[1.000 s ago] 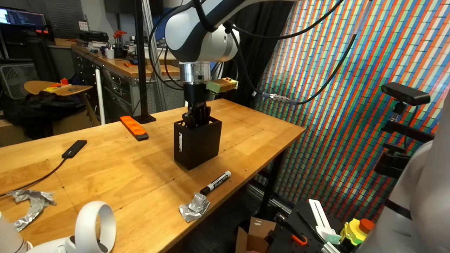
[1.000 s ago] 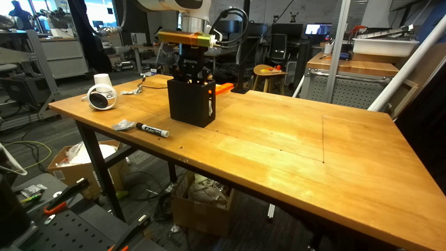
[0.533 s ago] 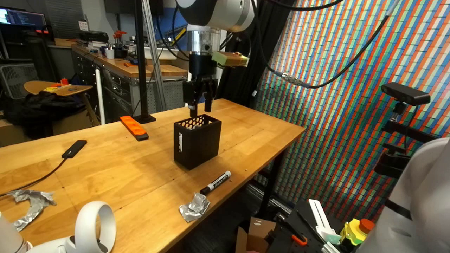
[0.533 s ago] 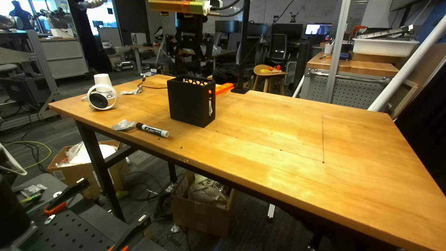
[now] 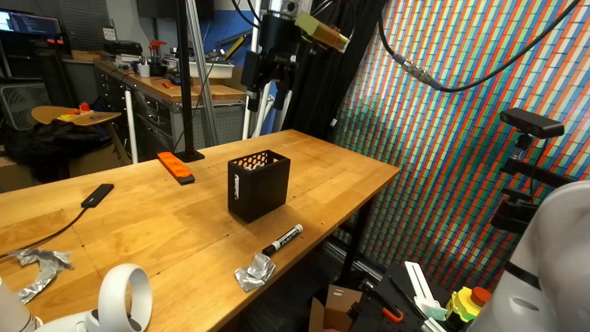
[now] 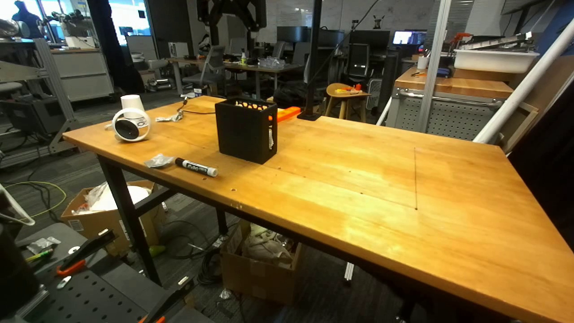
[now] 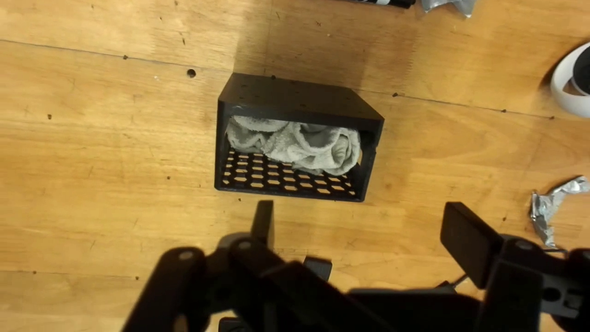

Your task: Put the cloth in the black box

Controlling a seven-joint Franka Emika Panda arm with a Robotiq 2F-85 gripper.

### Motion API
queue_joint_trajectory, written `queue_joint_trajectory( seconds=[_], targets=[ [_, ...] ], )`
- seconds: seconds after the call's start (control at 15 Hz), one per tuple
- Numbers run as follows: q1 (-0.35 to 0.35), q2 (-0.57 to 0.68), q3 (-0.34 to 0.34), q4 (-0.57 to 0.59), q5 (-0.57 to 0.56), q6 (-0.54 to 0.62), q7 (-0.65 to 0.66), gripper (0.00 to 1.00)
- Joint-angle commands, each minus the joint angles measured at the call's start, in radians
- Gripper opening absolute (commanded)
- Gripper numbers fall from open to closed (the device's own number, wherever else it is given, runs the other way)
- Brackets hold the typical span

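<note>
Your tool [image 5: 266, 102] hangs empty, jaws spread apart, while the cloth [image 7: 283, 143], bunched inside the black box [image 7: 295, 101], should handle light and soft; if you must lift it, pinch the curled fold [image 7: 346, 154], though its underside cannot be inspected.

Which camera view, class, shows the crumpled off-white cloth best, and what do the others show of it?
The wrist view: looking down into the black open-topped box, it shows the cloth and its folds. Exterior views catch only scraps, apparently cloth: pale bits inside the rim, a pale sliver through a side slot.
</note>
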Motion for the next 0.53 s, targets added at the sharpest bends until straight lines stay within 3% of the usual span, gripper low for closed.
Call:
queue_joint_trajectory(
  seconds=[0.0,0.47],
  targets=[
    [0.019,-0.077,-0.003,-0.041,0.023,0.017,0.029,0.61],
    [0.046,-0.096,0.009,-0.075,0.017,0.046,0.037,0.09]
  ],
)
